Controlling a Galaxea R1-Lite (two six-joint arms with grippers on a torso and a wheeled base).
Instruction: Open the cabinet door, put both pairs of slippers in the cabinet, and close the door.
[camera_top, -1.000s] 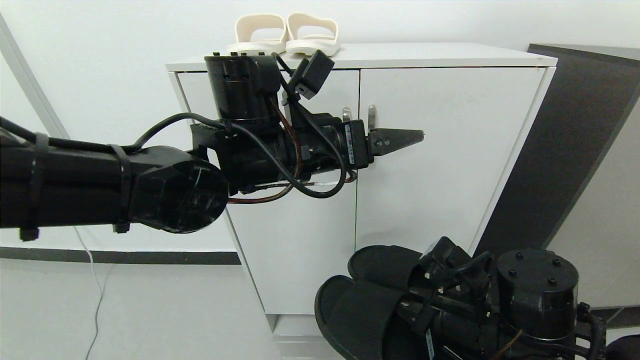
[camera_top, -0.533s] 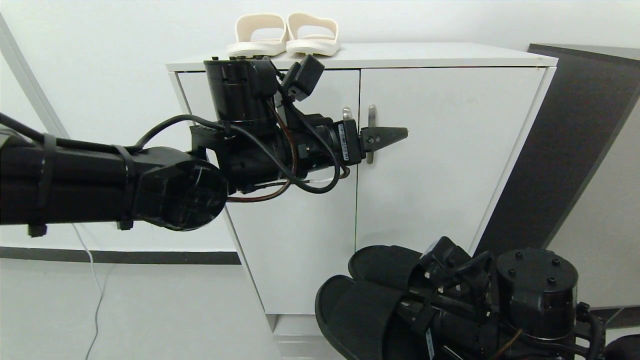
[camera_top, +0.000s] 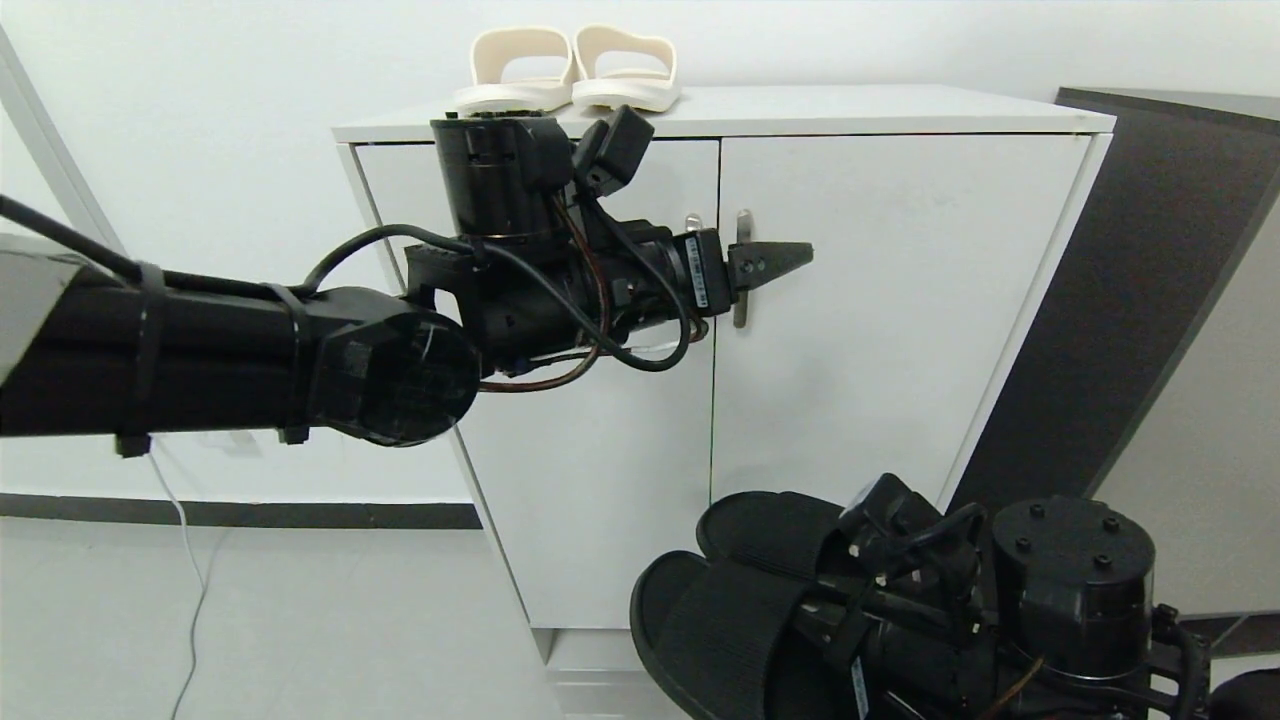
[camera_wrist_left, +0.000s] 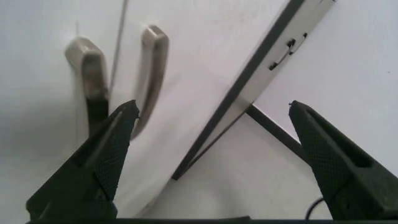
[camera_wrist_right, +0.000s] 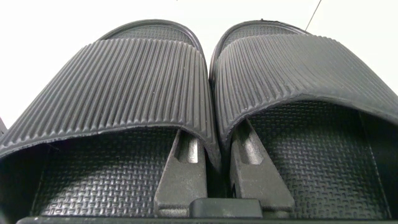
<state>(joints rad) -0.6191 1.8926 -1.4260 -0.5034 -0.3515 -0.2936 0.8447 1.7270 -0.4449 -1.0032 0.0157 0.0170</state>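
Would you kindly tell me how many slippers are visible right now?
4. Two cream slippers sit side by side on top of the cabinet; two black slippers are clamped together in the right hand, low in front of it.

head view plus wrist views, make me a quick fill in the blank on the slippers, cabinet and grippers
The cream slippers sit on ____ of the cabinet.
The number of black slippers in the right gripper is ____.
Both cabinet doors are ____.
The left gripper, beside the door handles, has its jaws ____.
Missing words: top; two; closed; open.
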